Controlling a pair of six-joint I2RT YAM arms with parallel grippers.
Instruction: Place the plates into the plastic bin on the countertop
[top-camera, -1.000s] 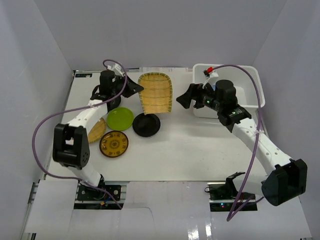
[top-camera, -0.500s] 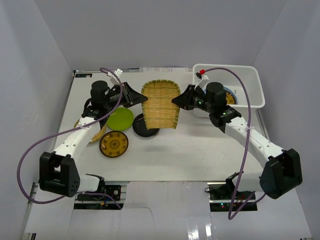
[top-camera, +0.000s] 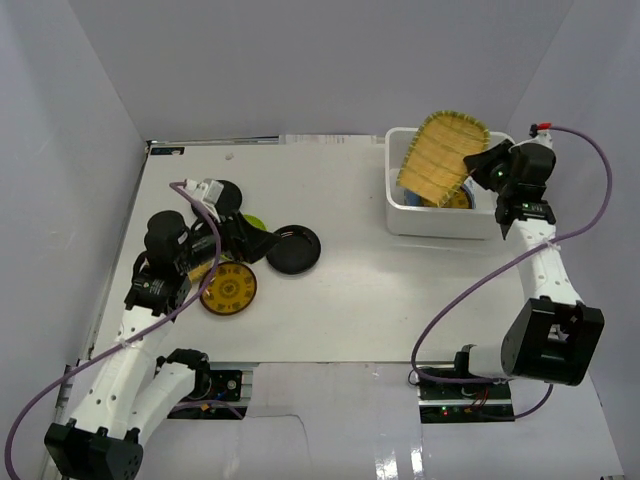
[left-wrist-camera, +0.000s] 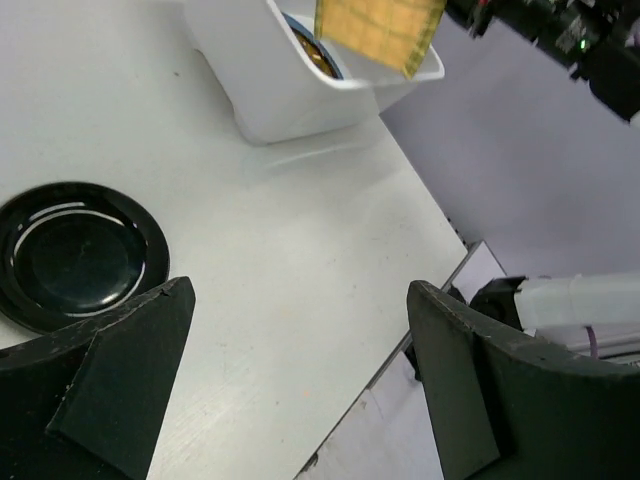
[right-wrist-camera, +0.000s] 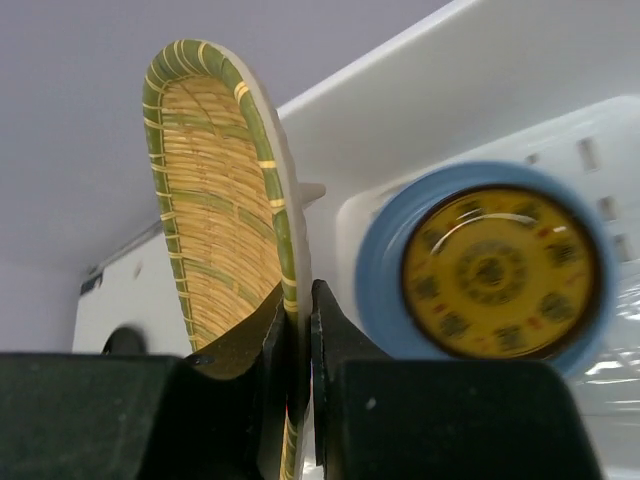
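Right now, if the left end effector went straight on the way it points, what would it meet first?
Probably the right arm or the right wall, since the open left end effector points nearly level, high over the countertop. The white plastic bin lies lower; depth is unclear.

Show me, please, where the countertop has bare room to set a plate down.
Bare: the wide middle of the countertop between the black plate and the plastic bin, and the far strip by the back wall. Crowded: the left side, around the black plate, yellow plate and left gripper, and the bin, under the bamboo plate the right gripper holds.
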